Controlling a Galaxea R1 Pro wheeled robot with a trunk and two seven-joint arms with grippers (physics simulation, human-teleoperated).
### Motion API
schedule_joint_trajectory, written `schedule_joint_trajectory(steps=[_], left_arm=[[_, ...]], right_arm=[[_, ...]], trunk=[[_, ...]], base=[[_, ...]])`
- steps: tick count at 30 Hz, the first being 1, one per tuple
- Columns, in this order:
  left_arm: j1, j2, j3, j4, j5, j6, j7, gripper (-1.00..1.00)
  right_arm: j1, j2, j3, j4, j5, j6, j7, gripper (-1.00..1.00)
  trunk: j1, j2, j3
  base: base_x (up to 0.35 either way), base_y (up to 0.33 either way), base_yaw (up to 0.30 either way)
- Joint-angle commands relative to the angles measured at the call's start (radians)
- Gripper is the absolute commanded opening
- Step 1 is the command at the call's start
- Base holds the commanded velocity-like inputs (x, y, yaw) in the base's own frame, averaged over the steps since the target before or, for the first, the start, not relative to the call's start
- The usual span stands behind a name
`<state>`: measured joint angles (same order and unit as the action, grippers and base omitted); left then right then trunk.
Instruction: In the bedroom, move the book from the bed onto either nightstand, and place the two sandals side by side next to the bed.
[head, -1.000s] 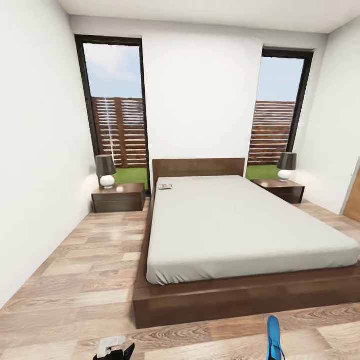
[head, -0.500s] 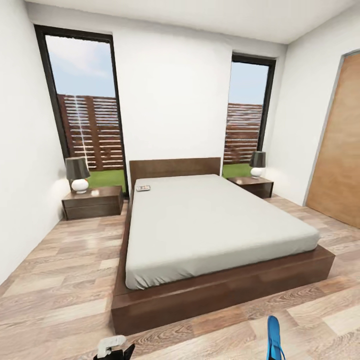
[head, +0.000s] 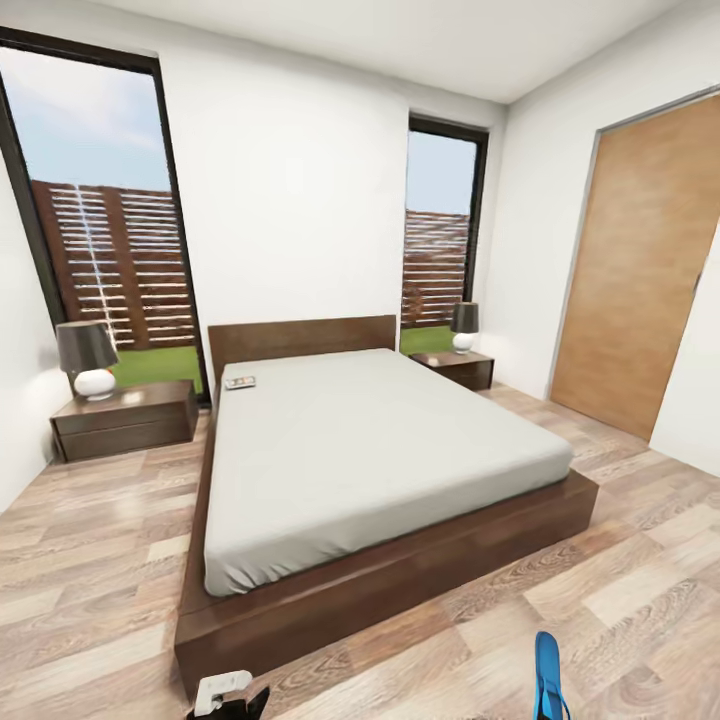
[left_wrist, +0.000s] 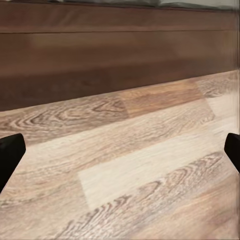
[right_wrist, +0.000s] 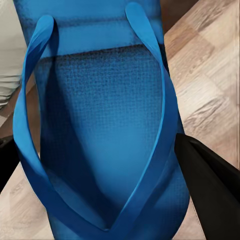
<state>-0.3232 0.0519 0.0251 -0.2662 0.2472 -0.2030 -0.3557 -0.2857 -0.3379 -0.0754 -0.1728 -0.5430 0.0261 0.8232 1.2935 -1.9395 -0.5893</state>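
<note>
The bed (head: 380, 450) with its off-white mattress and dark wooden frame stands ahead in the bedroom. The book (head: 240, 382) lies on the mattress at the corner by the headboard, near the left nightstand (head: 125, 418). A second nightstand (head: 455, 367) stands on the bed's far right side. My right gripper (right_wrist: 107, 170) is shut on one blue sandal (right_wrist: 100, 125), whose tip (head: 547, 678) rises at the head view's lower edge. The other sandal is out of view. My left gripper (left_wrist: 120, 155) is open over bare floor near the bed frame (left_wrist: 115, 55).
A black-shaded lamp (head: 86, 357) stands on the left nightstand and another lamp (head: 463, 326) on the right one. A brown wooden door (head: 640, 270) is on the right wall. Tall windows flank the headboard. Wood-plank floor (head: 620, 560) stretches right of the bed.
The whole head view has swung: bed, nightstands and windows shifted left in the picture and the brown door came into view. The held sandal and the grippers keep their places in the picture.
</note>
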Motion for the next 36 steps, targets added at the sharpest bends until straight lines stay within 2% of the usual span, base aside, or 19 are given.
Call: schedule_joint_trajectory(steps=[1,36], left_arm=[[0.0,0.0,0.002,0.001,0.004,-0.001,-0.006,1.0],[0.0,-0.001,0.002,0.001,0.003,-0.001,-0.006,1.0]], right_arm=[[-0.001,0.0,-0.009,0.001,0.003,0.003,0.005,-1.0],[-0.001,0.0,-0.009,0.001,0.003,0.003,0.004,-1.0]], trunk=[[0.0,-0.001,-0.001],[0.0,-0.001,0.013]], base=[[0.0,0.0,-0.3],[0.0,0.0,-0.3]])
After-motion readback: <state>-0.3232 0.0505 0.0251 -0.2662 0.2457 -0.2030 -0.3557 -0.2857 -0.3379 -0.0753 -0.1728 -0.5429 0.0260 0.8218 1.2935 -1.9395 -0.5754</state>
